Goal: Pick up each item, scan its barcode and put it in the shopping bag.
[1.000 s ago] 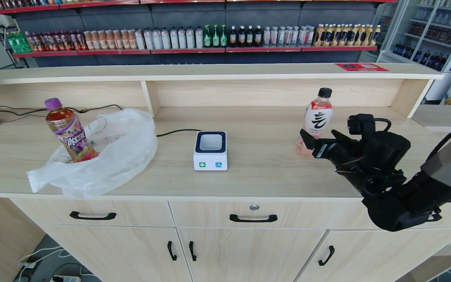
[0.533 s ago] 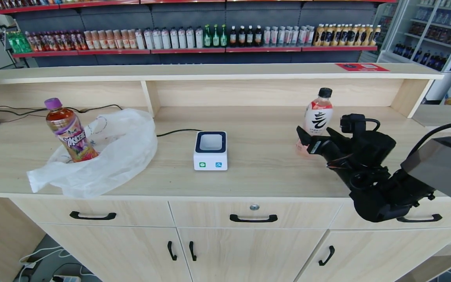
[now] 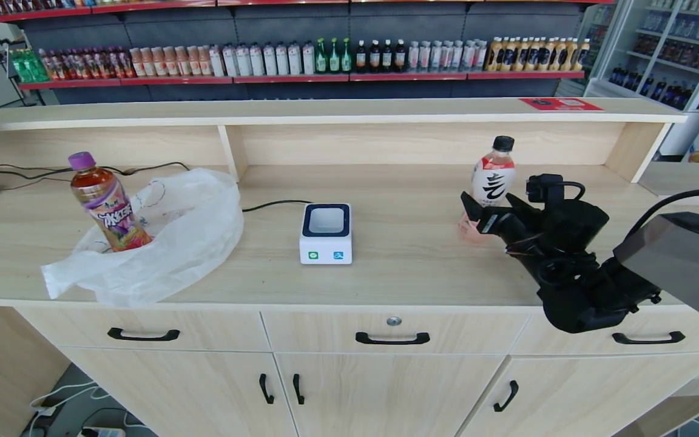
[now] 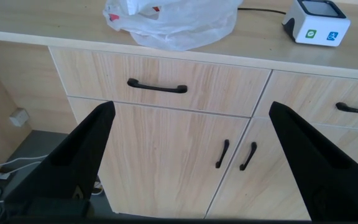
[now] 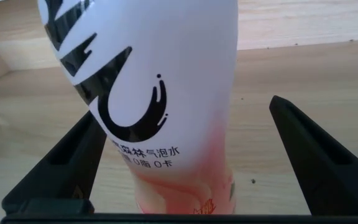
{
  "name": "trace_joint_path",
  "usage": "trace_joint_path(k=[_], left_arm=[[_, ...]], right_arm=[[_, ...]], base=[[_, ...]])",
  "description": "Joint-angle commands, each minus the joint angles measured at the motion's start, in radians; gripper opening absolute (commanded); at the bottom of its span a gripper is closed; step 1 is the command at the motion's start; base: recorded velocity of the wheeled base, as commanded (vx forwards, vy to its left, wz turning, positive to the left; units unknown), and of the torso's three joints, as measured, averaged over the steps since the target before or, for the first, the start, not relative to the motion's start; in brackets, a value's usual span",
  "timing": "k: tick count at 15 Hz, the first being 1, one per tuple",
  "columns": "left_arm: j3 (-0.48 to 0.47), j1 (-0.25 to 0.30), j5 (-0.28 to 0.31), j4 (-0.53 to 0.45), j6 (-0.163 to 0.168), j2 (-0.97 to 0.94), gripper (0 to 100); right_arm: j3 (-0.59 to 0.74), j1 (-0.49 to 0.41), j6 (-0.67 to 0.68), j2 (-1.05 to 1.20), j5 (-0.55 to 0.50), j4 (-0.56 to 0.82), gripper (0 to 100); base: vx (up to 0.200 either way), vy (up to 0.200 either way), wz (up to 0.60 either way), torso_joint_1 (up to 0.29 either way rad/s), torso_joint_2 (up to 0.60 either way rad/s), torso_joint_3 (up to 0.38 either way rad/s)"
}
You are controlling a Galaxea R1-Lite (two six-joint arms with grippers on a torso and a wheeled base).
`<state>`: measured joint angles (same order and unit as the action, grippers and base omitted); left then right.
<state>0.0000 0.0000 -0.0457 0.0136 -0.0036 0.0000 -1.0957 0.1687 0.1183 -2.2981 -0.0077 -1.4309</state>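
A pink drink bottle (image 3: 494, 176) with a black cap stands upright on the right of the counter (image 3: 410, 255). My right gripper (image 3: 476, 217) is open at its lower body. In the right wrist view the bottle (image 5: 166, 106) stands between the two fingers (image 5: 67, 168) with a gap on each side. A brown tea bottle (image 3: 107, 203) with a purple cap leans inside the white shopping bag (image 3: 167, 249) at the left. The white barcode scanner (image 3: 326, 233) sits mid-counter. My left gripper (image 4: 189, 112) is open, low in front of the cabinet drawers, holding nothing.
A raised shelf (image 3: 325, 112) runs behind the counter with a divider (image 3: 232, 152) near the bag. The scanner cable (image 3: 270, 204) trails back along the counter. Drawers and doors with black handles (image 4: 157, 87) lie below. Stocked store shelves fill the background.
My right arm has moved forward and to the left, bringing its open fingers from short of the pink bottle to either side of it. The bottles, bag and scanner have stayed put.
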Motion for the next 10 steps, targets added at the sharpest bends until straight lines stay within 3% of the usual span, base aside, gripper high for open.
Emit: trace_joint_path(k=[1,10], left_arm=[[0.000,0.000,0.000,0.000,0.001,0.000,100],[0.000,0.000,0.000,0.000,0.002,0.000,100]], right_arm=[[-0.019,0.000,0.000,-0.011,0.002,0.001,100],[-0.151,0.002,-0.008,-0.044,-0.003,0.084,100]], base=[[0.000,0.000,0.00,0.000,0.00,0.000],[0.000,0.000,0.00,0.000,0.00,0.000]])
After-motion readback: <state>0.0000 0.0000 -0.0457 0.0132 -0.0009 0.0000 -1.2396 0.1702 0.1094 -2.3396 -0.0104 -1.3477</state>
